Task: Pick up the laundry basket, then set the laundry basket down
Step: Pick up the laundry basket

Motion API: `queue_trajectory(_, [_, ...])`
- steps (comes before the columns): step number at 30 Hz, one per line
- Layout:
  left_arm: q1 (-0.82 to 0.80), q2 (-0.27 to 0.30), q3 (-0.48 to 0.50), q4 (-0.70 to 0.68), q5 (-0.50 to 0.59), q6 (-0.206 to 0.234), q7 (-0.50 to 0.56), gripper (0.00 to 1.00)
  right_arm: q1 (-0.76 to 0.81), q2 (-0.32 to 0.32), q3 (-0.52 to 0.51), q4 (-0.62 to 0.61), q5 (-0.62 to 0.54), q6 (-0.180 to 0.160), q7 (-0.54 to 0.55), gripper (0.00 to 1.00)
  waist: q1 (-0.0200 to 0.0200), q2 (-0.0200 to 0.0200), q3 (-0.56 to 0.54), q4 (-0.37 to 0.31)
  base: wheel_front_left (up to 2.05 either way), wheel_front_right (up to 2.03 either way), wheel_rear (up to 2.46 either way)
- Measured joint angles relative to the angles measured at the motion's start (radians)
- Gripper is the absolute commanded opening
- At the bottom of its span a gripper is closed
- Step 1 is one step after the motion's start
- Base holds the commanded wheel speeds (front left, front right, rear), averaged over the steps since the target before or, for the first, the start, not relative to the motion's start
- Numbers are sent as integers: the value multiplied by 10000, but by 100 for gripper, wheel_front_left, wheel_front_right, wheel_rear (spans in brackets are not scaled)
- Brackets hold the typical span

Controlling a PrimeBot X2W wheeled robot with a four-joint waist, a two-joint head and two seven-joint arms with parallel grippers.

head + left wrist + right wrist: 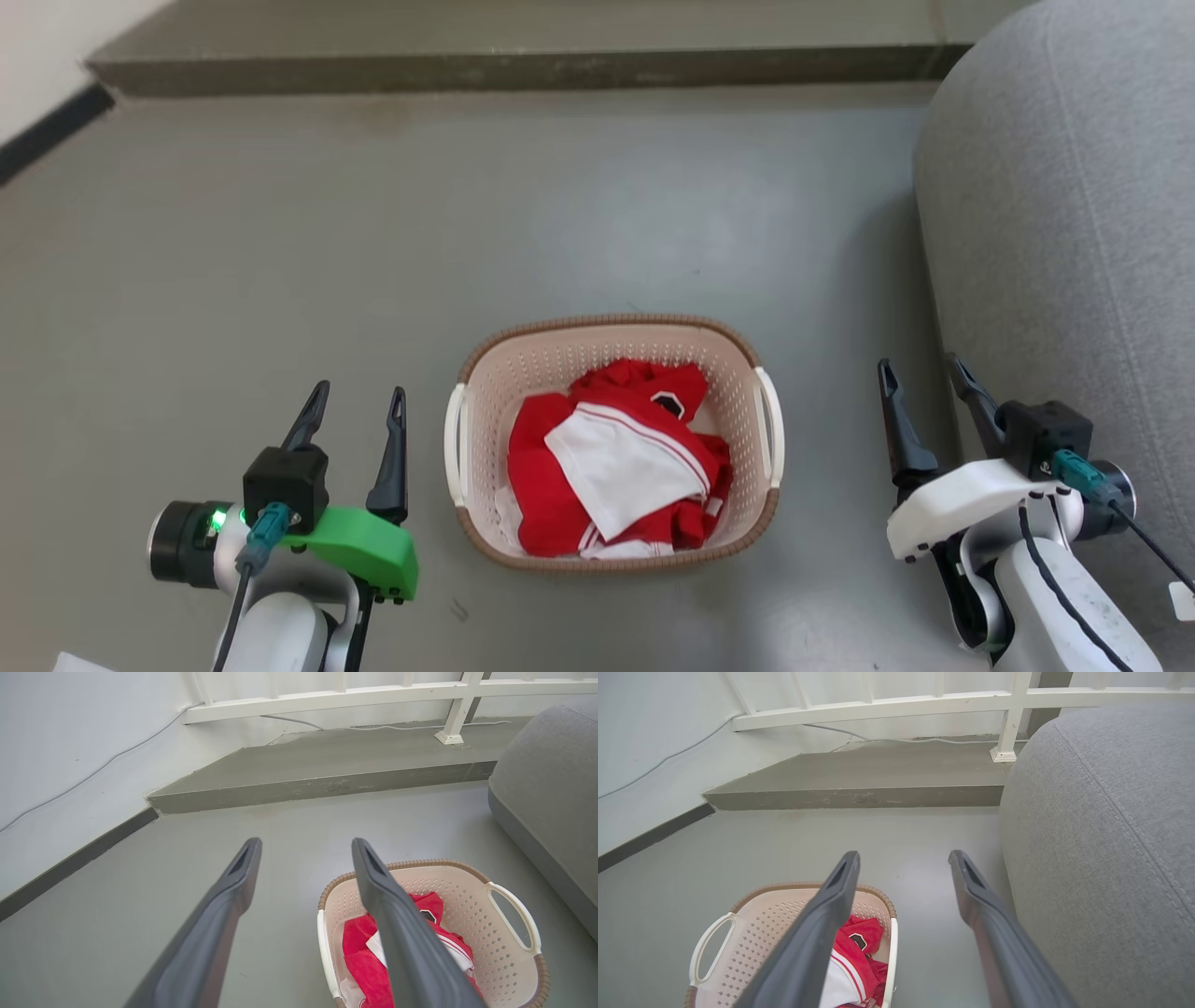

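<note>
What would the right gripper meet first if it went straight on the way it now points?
The right gripper would probably meet bare floor between the laundry basket and the grey sofa; depth is unclear.

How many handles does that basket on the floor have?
2. One white handle is on the left side of the basket, the other handle on its right side. None seems hidden.
</note>
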Motion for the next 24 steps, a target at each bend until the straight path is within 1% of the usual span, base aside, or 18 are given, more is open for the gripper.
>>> queue_trajectory(8, [-305,-201,-92,174,23,-25,88,100,-475,48,-21,163,0,0,0,100,0,0,1130,82,0,0,0])
queue_trajectory(16, [-1039,-334,-313,405,23,-305,205,100,-1326,46,-33,339,-63,2,0,100,1,0,2274,223,0,0,0])
queue_trajectory(18, [-1281,-349,-314,571,23,-316,232,100,-1579,46,-25,391,-77,25,0,100,1,0,2563,261,0,0,0])
queue_trajectory(24, [-2148,-384,-307,1047,12,-573,466,100,-2336,54,-12,633,-115,35,0,100,1,0,3428,362,0,0,0])
